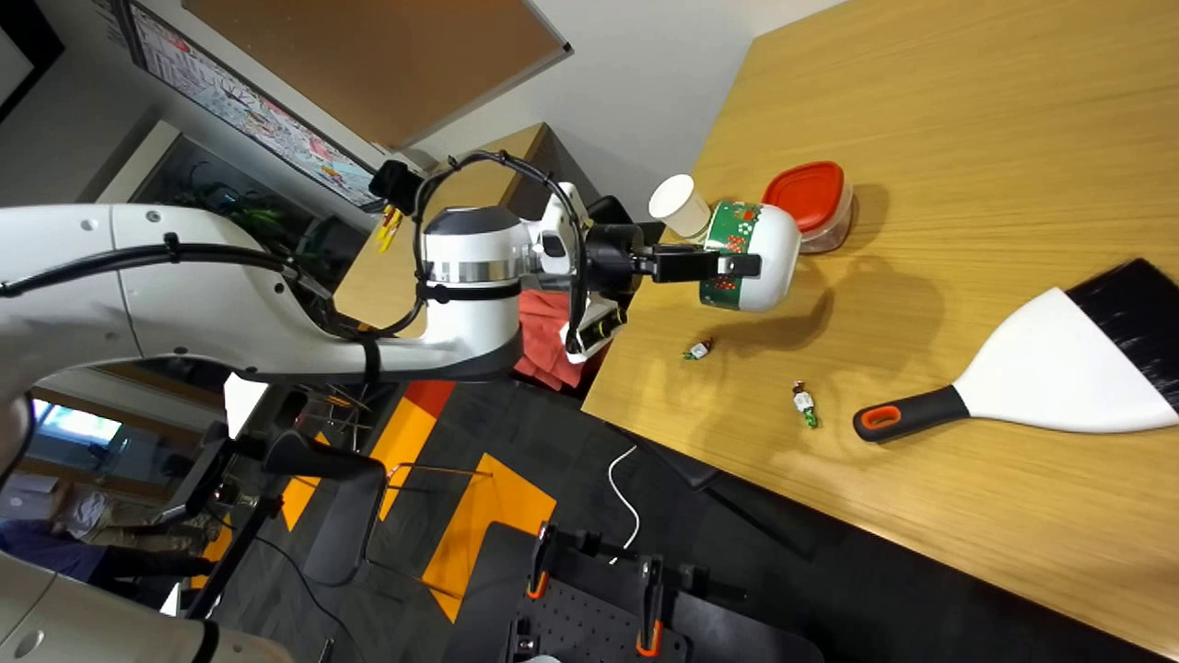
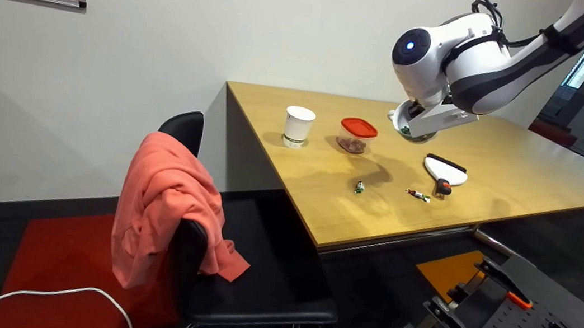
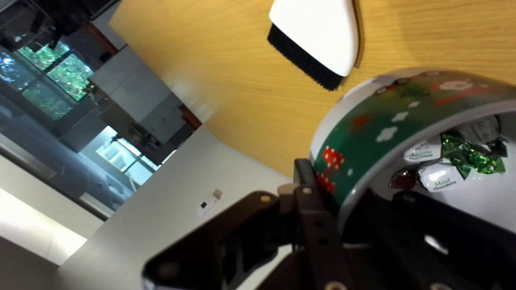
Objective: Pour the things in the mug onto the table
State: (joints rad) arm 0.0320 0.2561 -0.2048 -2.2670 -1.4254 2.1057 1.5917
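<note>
Above the desk (image 1: 995, 166), which bears 2 candies (image 1: 804, 404), the pincer (image 3: 342, 201) grips the tilted mug (image 1: 776, 258), more candies (image 3: 439, 176) inside.

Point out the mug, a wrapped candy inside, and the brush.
Mug (image 1: 776, 256): in an exterior view, white bottom end.
Wrapped candy (image 3: 440, 177): wrist view, white label.
Brush (image 1: 1045, 366): in an exterior view, white body.

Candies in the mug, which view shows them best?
The wrist view: looking into the mug, it shows candies with legible print. In an exterior view, only green bits show inside; in an exterior view, its outer wall hides them.
</note>
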